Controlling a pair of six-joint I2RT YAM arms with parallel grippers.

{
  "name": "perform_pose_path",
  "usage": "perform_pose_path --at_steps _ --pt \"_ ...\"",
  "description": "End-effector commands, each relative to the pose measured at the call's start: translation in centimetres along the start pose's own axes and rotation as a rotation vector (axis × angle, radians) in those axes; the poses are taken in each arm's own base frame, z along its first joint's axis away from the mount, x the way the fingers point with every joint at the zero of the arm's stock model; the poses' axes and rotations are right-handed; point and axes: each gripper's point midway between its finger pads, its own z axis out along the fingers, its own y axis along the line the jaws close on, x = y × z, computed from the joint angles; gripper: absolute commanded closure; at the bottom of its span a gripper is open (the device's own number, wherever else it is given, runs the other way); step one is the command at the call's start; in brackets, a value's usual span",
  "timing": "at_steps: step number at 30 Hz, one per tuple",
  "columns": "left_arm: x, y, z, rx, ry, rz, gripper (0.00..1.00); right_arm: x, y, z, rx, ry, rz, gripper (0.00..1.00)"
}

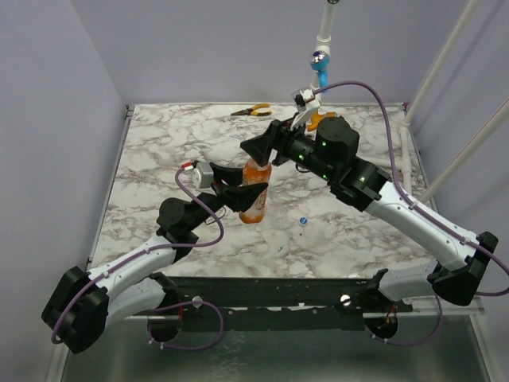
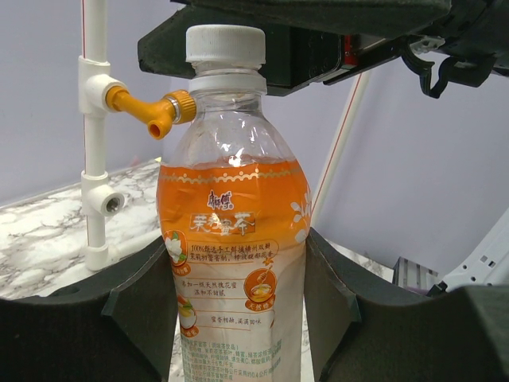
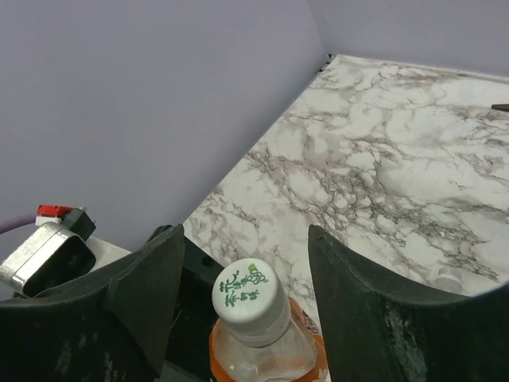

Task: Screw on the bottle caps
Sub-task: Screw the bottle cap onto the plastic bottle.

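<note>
Orange-labelled bottle (image 2: 231, 223) is held upright above the table (image 1: 159, 159). My left gripper (image 2: 238, 310) is clamped on its labelled body, a finger pressed to each side. White cap (image 2: 225, 44) sits on the neck; can't tell how far it's threaded. My right gripper (image 3: 245, 247) hangs over it, fingers apart, one either side, neither touching. Blue cap (image 1: 303, 220) lies loose on the table near the bottle, to its right.

Cap (image 2: 225, 44) atop bottle (image 2: 235, 239); pliers (image 1: 253, 110) behind
</note>
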Motion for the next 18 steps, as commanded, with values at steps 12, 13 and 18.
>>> perform_pose_path --at_steps 12,13,18 --pt "-0.2 -0.7 -0.9 0.021 0.0 0.001 0.75 -0.9 -1.1 -0.6 0.086 0.037 -0.059 0.17" --pt "-0.2 -0.7 -0.9 0.022 0.003 0.001 0.75 -0.8 -1.0 -0.6 0.086 0.049 -0.065 0.17" --pt "0.1 -0.8 -1.1 0.021 0.014 -0.003 0.75 -0.7 -0.8 -1.4 0.07 0.079 -0.114 0.18"
